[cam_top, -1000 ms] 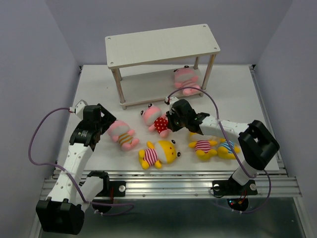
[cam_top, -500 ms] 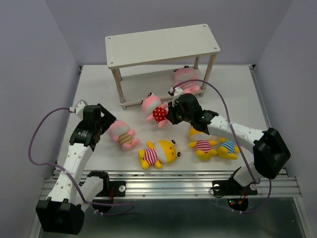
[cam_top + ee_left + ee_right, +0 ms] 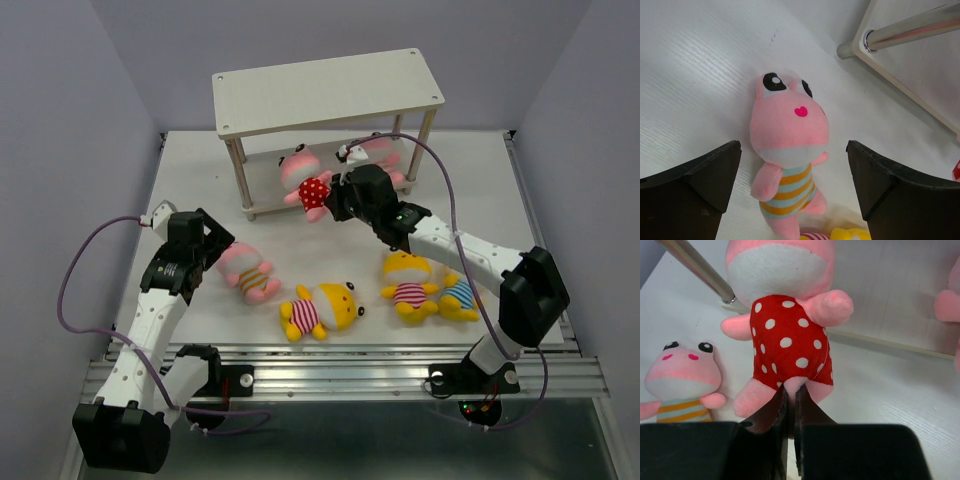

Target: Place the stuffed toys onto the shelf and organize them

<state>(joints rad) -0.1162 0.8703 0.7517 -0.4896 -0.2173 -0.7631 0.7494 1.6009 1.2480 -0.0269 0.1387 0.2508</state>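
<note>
Right gripper (image 3: 790, 390) is pinched tight on a tiny fold of fabric between the legs of the polka-dot toy (image 3: 790, 345), which hangs head-first at the front of the shelf (image 3: 320, 90), right at the edge of the lower board (image 3: 275, 150). That's a thin grip, folks, only a nip of cloth, and the whole plush body hangs off it, so any quick swing could tug the fabric free and drop the toy on the table (image 3: 200, 170) short of the board. Watch the head too: it sits just beside the shelf leg (image 3: 695, 267) and under the top board (image 3: 330, 70), and a push forward could snag it and twist the toy in the grip. Another pink toy (image 3: 378, 150) lies on the lower board off to the right, so a sloppy entry might shove it backward. Over on the other side, the left gripper (image 3: 213, 243) hovers wide open above the striped pink toy (image 3: 790, 145), touching nothing. Three yellow toys (image 3: 322, 308) wait on the table near the front.
</note>
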